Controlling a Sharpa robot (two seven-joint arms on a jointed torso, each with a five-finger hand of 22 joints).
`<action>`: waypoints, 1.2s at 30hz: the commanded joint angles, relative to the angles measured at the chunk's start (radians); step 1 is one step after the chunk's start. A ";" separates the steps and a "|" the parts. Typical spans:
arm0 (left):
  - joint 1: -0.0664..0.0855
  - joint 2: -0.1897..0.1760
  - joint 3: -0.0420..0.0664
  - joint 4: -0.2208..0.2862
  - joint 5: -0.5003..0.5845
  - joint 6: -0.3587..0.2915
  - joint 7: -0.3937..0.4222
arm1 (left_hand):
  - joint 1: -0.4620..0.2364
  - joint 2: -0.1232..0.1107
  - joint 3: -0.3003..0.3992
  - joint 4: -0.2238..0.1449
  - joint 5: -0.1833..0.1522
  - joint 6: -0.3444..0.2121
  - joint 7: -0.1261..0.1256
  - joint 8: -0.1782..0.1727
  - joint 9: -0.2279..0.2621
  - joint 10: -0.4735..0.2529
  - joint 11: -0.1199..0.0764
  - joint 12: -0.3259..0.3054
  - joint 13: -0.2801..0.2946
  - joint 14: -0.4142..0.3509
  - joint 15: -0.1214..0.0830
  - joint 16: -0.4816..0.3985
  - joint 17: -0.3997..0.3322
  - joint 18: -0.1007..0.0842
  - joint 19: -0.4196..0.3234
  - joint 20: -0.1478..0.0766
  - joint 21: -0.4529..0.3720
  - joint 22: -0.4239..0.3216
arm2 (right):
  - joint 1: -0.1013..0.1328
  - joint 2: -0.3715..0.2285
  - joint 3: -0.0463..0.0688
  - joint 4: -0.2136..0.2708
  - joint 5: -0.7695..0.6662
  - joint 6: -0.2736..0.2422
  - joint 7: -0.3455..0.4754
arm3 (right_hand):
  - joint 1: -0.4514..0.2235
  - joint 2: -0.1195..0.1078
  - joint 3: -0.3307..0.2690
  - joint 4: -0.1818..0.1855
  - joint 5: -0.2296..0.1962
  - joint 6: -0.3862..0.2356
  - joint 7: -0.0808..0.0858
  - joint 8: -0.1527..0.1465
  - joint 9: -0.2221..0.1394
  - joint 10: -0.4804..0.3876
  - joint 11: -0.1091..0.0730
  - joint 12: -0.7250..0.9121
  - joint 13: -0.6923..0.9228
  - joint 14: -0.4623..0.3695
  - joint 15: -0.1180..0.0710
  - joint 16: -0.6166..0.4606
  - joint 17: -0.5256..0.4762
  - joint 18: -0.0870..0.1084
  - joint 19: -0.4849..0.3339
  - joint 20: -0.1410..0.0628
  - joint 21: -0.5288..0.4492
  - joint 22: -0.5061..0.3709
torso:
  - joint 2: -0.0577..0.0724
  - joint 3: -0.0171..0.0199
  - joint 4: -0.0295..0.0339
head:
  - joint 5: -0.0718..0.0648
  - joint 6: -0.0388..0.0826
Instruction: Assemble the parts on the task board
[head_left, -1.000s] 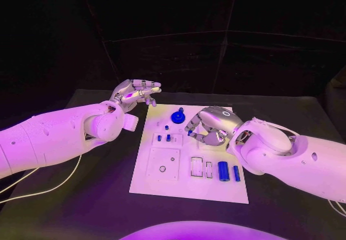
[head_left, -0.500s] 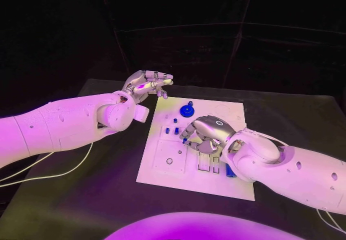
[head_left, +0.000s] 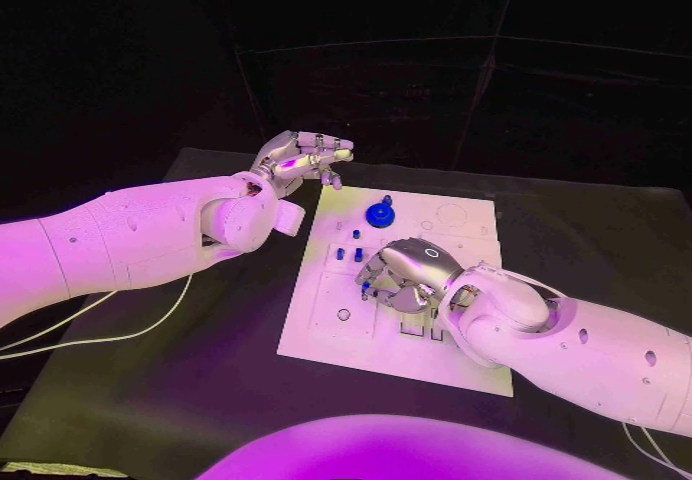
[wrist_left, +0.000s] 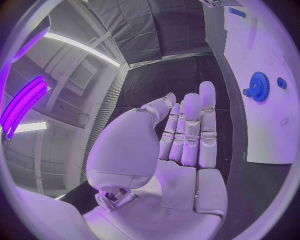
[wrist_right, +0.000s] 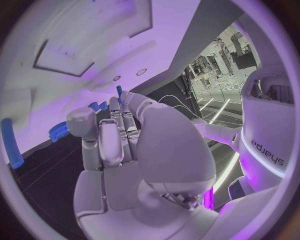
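We are looking down at a black table (head_left: 173, 380) with a white task board (head_left: 325, 340) lying flat in its middle. Our right hand (head_left: 404, 275) is hovering low over the board's centre, fingers curled downward; we cannot tell whether it is pinching a part, because the hand itself is covering what lies beneath. Our left hand (head_left: 303, 158) is floating above the board's far left corner, well clear of the surface, fingers loosely bent and holding nothing.

What could go wrong, as we are judging it: the right hand is blocking our own view of the slots (head_left: 411, 328) just under it, so any reach or insertion there is being guided half blind, and a part could be tilting, jamming or getting knocked from its seat. The curled fingers are also passing close to the small blue pegs (head_left: 349, 254), which look easy to topple. The board does not appear clamped, so a sideways push could be sliding it.

The parts are small, glossy and blue. A round blue gear (head_left: 379, 214) with a knob is standing near the board's far edge, and the pegs are standing upright just beside the right hand. The board is showing recessed rectangular pockets and round holes.
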 joint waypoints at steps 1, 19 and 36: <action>0.001 0.000 0.001 0.000 0.003 0.007 0.010 | 0.004 -0.001 0.001 -0.004 0.007 -0.006 -0.001 0.006 -0.002 -0.007 0.002 0.006 -0.001 -0.007 0.001 -0.003 -0.001 0.013 -0.002 0.004 -0.005 -0.001 | 0.000 0.003 0.001 0.000 -0.015 0.016 0.010 | -0.011 -0.002 0.007 -0.001 0.006 -0.003 0.006 -0.005 -0.001 0.001 0.005 -0.007 0.001 0.035 0.000 0.006 0.002 -0.007 0.004 0.001 0.004 -0.001 | 0.000 -0.0001 -0.0005 | 0.003 -0.002; 0.001 -0.001 0.001 0.000 0.003 0.007 0.009 | 0.004 -0.001 0.001 -0.004 0.007 -0.006 -0.001 0.006 -0.002 -0.007 0.002 0.006 -0.001 -0.007 0.001 -0.003 -0.001 0.013 -0.002 0.004 -0.005 -0.001 | 0.000 0.005 0.000 -0.009 -0.033 0.067 0.001 | -0.018 -0.003 0.007 -0.002 0.004 -0.004 0.007 -0.006 -0.001 0.000 0.006 -0.008 0.001 0.036 0.002 0.008 0.003 -0.007 0.004 0.002 0.005 -0.001 | 0.000 -0.0004 0.0001 | 0.010 -0.008; 0.001 0.000 0.001 -0.001 0.003 0.008 0.009 | 0.004 -0.001 0.001 -0.004 0.007 -0.006 -0.001 0.006 -0.002 -0.007 0.002 0.006 -0.001 -0.007 0.001 -0.003 -0.001 0.013 -0.002 0.004 -0.005 -0.001 | 0.000 0.010 0.000 -0.017 -0.044 0.086 -0.008 | -0.020 -0.003 0.007 -0.002 0.003 -0.004 0.006 -0.005 -0.001 0.000 0.006 -0.008 0.001 0.036 0.002 0.008 0.002 -0.007 0.004 0.002 0.005 -0.001 | 0.000 -0.0001 -0.0003 | 0.010 -0.012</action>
